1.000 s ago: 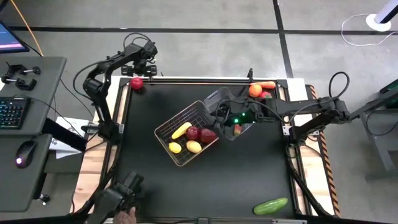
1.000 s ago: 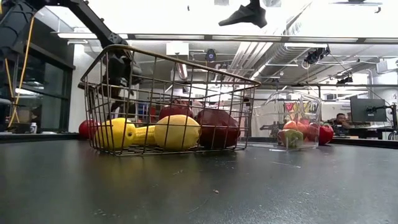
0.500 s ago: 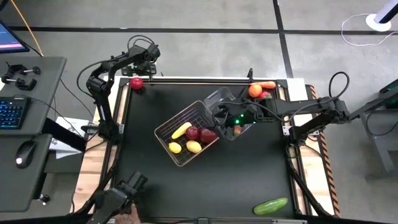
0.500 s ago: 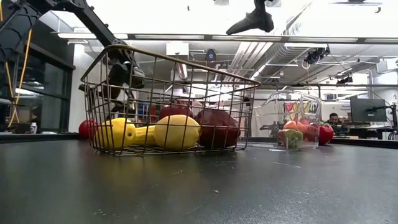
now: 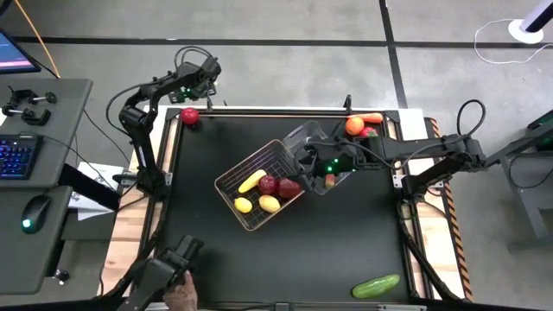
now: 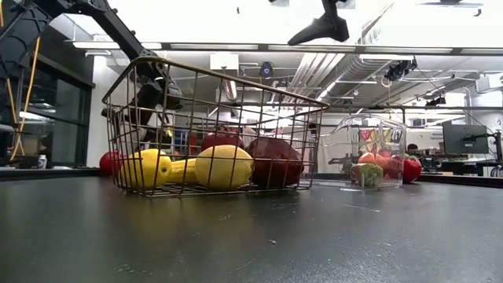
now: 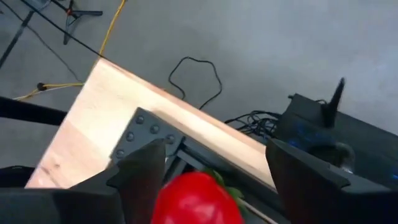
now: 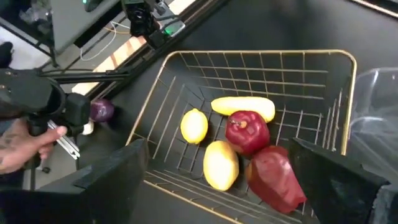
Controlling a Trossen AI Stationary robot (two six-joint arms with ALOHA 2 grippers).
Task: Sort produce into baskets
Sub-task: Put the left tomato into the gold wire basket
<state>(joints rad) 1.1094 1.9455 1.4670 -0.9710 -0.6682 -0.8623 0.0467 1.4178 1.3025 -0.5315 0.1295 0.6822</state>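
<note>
A red tomato (image 5: 189, 116) lies at the table's far left corner; it also shows in the left wrist view (image 7: 196, 199). My left gripper (image 5: 193, 91) is open just above it, a finger showing on either side, touching nothing. The wire basket (image 5: 259, 184) at mid-table holds a banana (image 8: 242, 107), a lemon, a yellow potato and red produce (image 8: 247, 132). My right gripper (image 5: 300, 157) is open and empty above the gap between the basket and the clear tub (image 5: 335, 179).
An orange (image 5: 354, 125), a carrot (image 5: 372, 117) and a red piece lie at the far right corner. A cucumber (image 5: 377, 285) lies near the front right. A person's hand (image 8: 25, 146) holds a tool at the front left, by a purple onion (image 8: 102, 110).
My right gripper has turned a little and come slightly lower above the basket. My left gripper has shifted only slightly over the red tomato. The hand at the front left has moved a little.
</note>
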